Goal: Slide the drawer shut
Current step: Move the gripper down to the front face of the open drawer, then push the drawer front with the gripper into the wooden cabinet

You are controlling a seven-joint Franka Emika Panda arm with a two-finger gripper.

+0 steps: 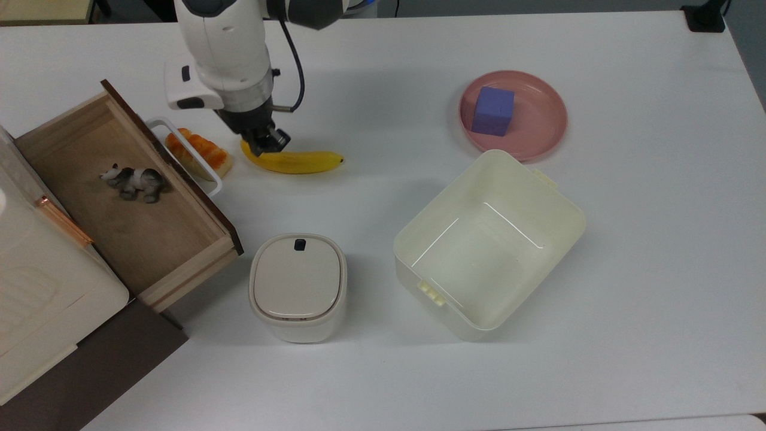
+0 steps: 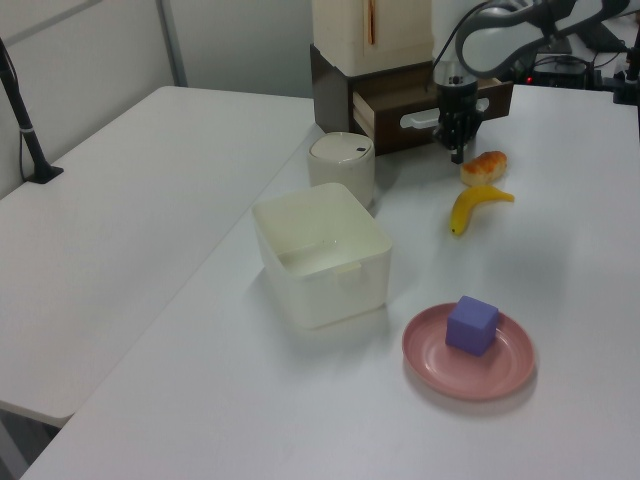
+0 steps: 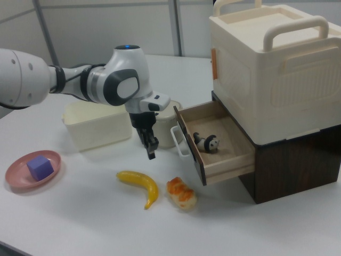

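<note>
Claw (image 1: 266, 143): in the top view, at the left end of the yellow banana (image 1: 302, 161).
Drawer: the open wooden drawer (image 1: 119, 203) is on the top view's left of the claw; a small toy animal (image 1: 134, 181) lies in it.
Bread: the orange bread roll (image 1: 197, 152) lies between the claw and the drawer front.
Containers: the lidded cream container (image 1: 297, 287) is below the claw in the top view; the open cream plastic bin (image 1: 455, 323) is lower right.
Plate: the pink round plate (image 1: 547, 129) is well apart on the top view's right, with a purple cube (image 1: 492, 111) on it.

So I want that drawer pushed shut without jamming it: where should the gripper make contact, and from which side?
Best on the drawer front's white bar handle, near its middle, coming from the table side. The dark front panel faces the gripper, and a centred push along the drawer's travel should keep it from skewing. The bread lying below the front may be in the way.
</note>
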